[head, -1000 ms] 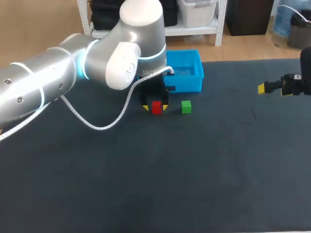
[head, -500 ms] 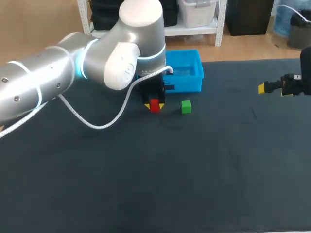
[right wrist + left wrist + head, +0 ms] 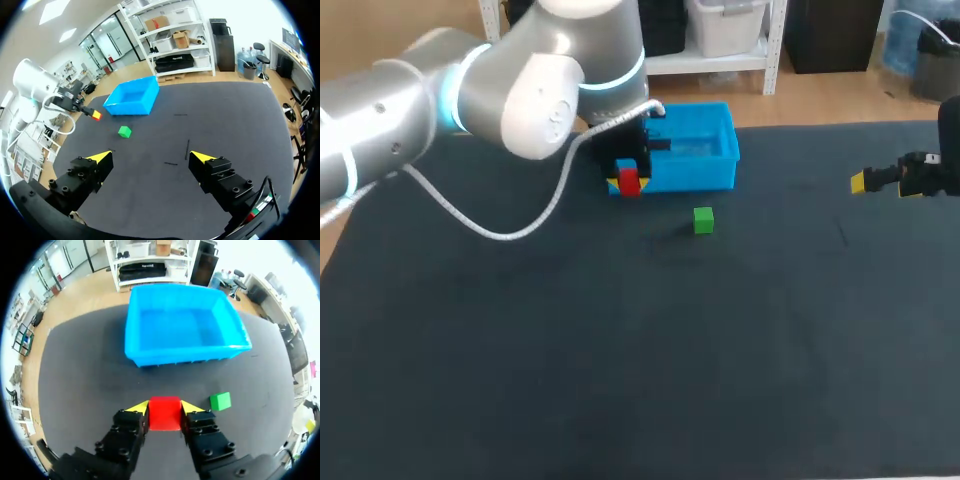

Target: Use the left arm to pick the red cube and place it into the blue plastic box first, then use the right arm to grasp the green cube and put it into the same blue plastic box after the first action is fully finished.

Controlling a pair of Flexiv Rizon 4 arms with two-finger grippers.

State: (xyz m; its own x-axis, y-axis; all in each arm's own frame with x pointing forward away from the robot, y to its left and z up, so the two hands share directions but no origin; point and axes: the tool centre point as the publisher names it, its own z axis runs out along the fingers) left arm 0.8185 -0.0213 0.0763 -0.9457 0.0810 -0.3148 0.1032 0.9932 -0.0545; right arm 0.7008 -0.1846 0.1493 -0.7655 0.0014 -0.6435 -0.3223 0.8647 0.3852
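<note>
Step one is half done: your left tool [image 3: 165, 406] grips the red cube [image 3: 164, 416] near the box [image 3: 185, 354]; the green cube [image 3: 124, 131] awaits your open right tool [image 3: 151, 156].

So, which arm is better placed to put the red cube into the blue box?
Left: left gripper holds the red cube near the blue box; right gripper is far away, open.

The left end effector [image 3: 628, 184] has lifted the red cube [image 3: 629, 181] off the worktop [image 3: 620, 350] and carried it toward the blue plastic box [image 3: 705, 150].
</note>
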